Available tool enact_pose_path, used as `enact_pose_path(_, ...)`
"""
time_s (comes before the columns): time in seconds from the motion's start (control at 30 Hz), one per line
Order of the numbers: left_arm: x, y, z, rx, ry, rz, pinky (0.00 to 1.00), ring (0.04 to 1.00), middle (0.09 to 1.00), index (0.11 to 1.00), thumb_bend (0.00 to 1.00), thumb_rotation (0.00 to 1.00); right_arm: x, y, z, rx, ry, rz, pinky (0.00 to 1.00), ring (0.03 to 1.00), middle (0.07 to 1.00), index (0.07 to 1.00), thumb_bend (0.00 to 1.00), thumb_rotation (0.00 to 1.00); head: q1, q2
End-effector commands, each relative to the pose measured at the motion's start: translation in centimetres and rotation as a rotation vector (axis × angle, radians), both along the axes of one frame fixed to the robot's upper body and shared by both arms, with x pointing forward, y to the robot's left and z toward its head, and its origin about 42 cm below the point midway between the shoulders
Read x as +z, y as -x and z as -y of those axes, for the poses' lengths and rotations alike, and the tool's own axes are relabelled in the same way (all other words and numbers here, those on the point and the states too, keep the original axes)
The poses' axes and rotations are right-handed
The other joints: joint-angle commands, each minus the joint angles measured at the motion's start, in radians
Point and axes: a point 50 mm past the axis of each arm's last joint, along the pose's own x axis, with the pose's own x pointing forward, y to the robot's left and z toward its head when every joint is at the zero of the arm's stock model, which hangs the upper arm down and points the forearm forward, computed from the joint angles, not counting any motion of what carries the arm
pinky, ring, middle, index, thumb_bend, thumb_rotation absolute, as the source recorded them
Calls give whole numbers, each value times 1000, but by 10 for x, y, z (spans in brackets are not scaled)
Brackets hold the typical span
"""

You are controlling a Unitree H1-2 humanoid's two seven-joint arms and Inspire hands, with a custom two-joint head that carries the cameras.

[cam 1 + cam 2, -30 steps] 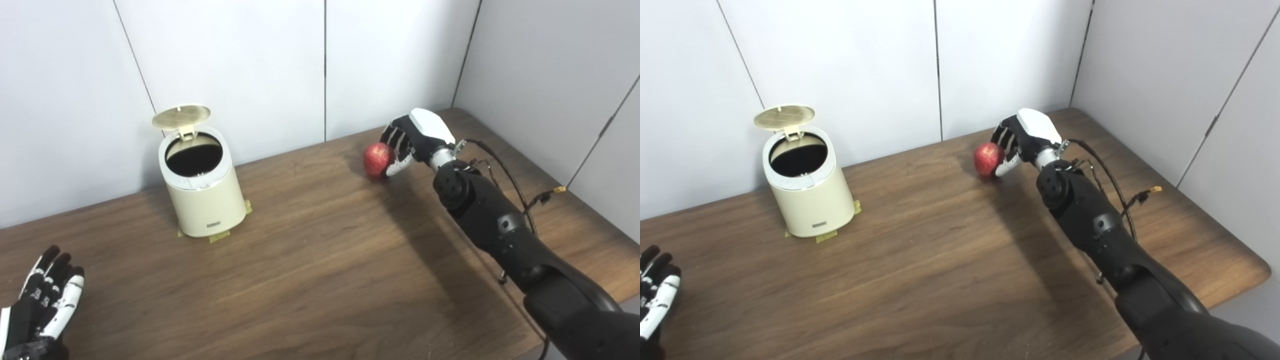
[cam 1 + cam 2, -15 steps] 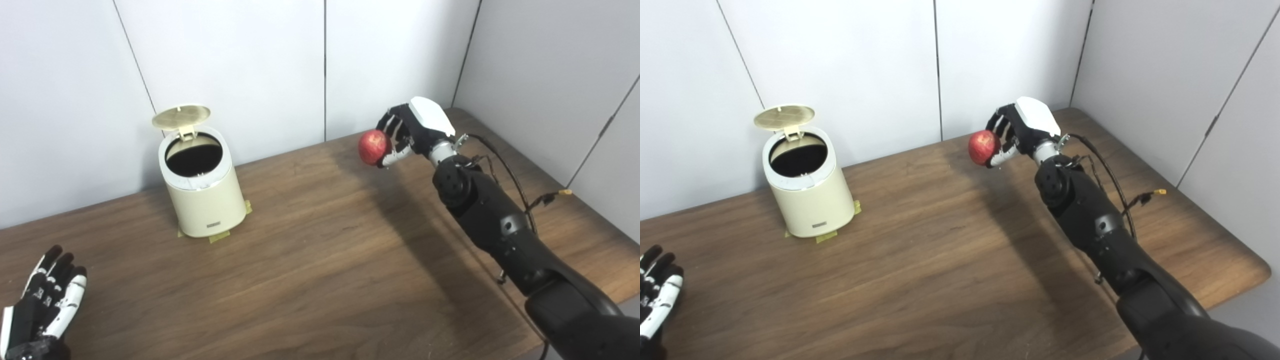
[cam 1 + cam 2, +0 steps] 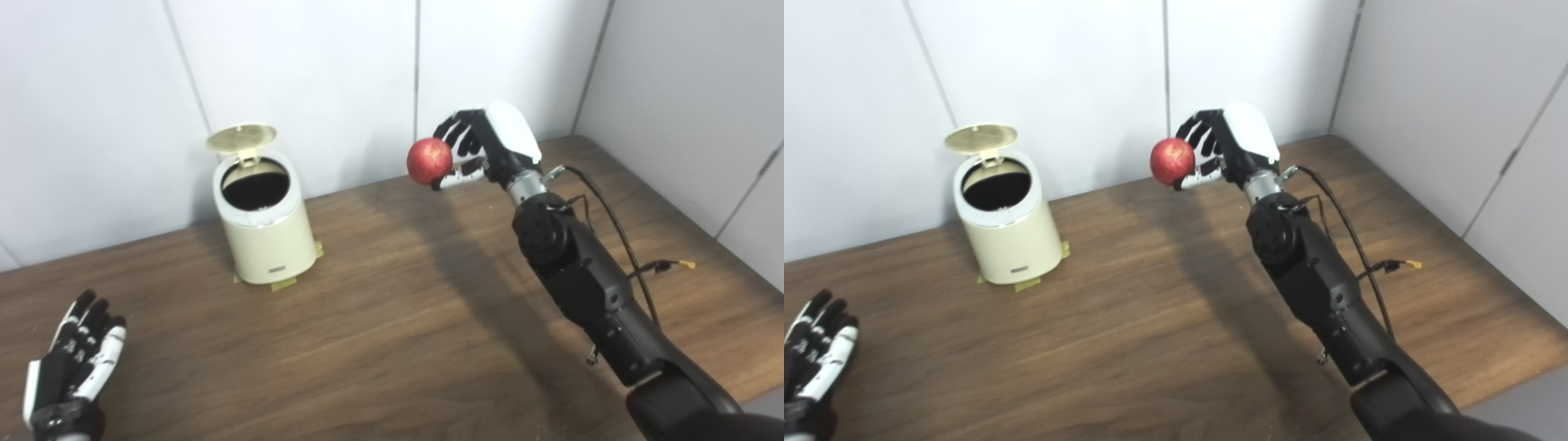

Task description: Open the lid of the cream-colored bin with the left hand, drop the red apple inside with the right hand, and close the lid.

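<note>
- Your right hand [image 3: 484, 147] grasps the red apple [image 3: 429, 161], fingers wrapped around its far side and the thumb beneath, holding the fruit in the air well above the wooden table [image 3: 392, 318].
- The apple sits well to the right of the cream-colored bin [image 3: 264, 229], with a wide stretch of bare tabletop between them, and hangs higher than the bin's rim.
- You see the bin standing upright near the back-left of the table, close to the white wall panels [image 3: 294, 79], with its dark mouth exposed.
- The lid [image 3: 241, 137] is swung up on its rear hinge, tilted back above the opening.
- Strips of yellowish tape [image 3: 283, 285] poke out from under the bin's base at the front and right side.
- Your left hand [image 3: 76, 361] is released and holds nothing: it lies low at the near-left corner of the table, fingers extended and slightly spread, well apart from the bin.
- A thin black cable [image 3: 612, 214] loops off your right forearm [image 3: 576, 269], ending in a small yellow connector [image 3: 687, 264] hanging over the table's right side.
- The arm casts a long shadow across the wood beneath it.
</note>
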Motion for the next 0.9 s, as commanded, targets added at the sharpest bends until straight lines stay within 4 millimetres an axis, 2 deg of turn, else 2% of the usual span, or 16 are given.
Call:
enact_pose_path(0.0, 16, -8, 4, -17, -16, 85, 936, 928, 910, 933, 371, 204, 40, -5, -11, 25, 18, 112, 385, 417, 491, 511, 520, 0, 13, -1)
enact_pose_path(0.17, 9, -7, 10, -20, 10, 74, 965, 938, 923, 933, 371, 218, 56, 0, -30, 107, -11, 126, 370, 410, 493, 518, 518, 0, 83, -8)
enact_pose_path(0.3, 3, -6, 17, -23, 6, 78, 914, 919, 906, 921, 422, 250, 68, -1, -44, 166, -26, 153, 359, 403, 491, 526, 517, 0, 133, -10)
enact_pose_path(0.5, -2, -3, 33, -24, 5, 78, 914, 923, 908, 921, 446, 290, 86, -1, -70, 219, -22, 172, 363, 416, 498, 504, 520, 0, 209, -17)
enact_pose_path(0.67, -3, 0, 45, -19, 0, 79, 896, 920, 902, 913, 455, 315, 95, -4, -80, 270, -28, 208, 325, 394, 493, 517, 518, 0, 244, -20)
enact_pose_path(0.87, -8, 1, 56, -12, 34, 69, 942, 937, 911, 917, 466, 323, 102, -13, -102, 316, -41, 234, 331, 394, 487, 522, 517, 0, 268, -27)
